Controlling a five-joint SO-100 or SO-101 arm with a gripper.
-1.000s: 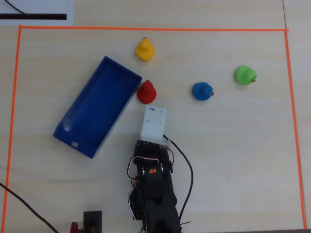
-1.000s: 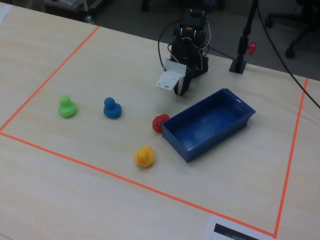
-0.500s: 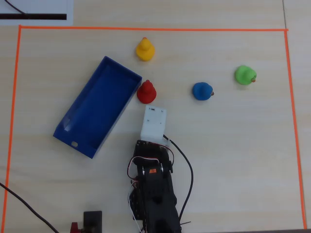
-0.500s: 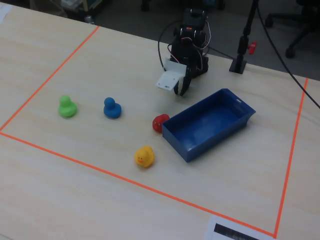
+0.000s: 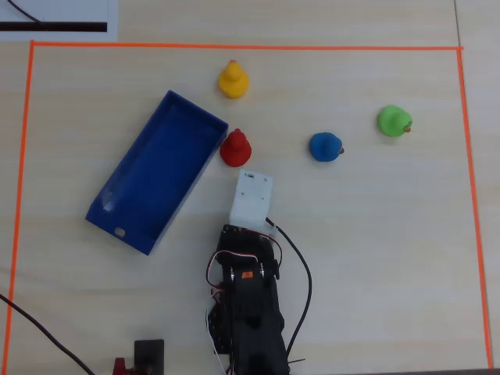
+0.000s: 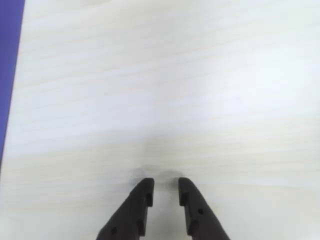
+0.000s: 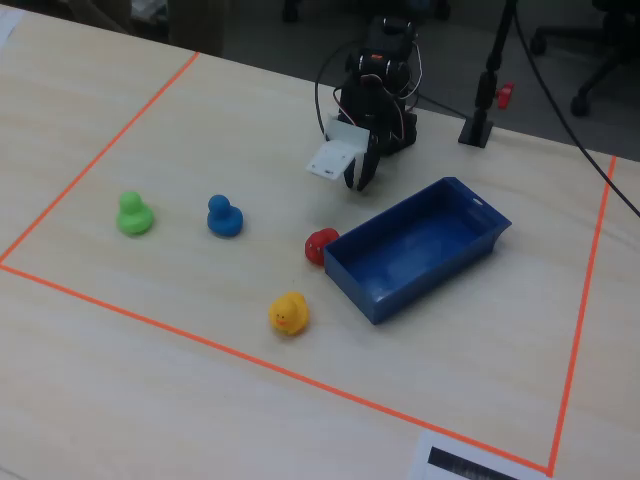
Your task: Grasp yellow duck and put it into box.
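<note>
The yellow duck [image 5: 233, 80] [image 7: 288, 314] stands on the table beyond the far end of the blue box [image 5: 160, 168] [image 7: 415, 245]. In the overhead view a white wrist mount [image 5: 251, 199] covers my gripper, which hangs over bare table beside the box's long wall. The fixed view shows the gripper [image 7: 355, 182] pointing down, well short of the duck. In the wrist view the gripper [image 6: 163, 184] is open by a narrow gap with nothing between its dark fingers [image 6: 141, 200]. There the box [image 6: 7, 75] shows only as a blue strip at the left edge, and the duck is out of view.
A red duck [image 5: 234, 148] [image 7: 320, 245] sits against the box's corner, between my gripper and the yellow duck. A blue duck [image 5: 325, 146] and a green duck [image 5: 393, 121] stand to the right in the overhead view. Orange tape [image 5: 250, 48] frames the work area.
The wrist mount has shifted slightly right in the overhead view and the gripper has stayed at the same height in the fixed view. The ducks and box have not moved.
</note>
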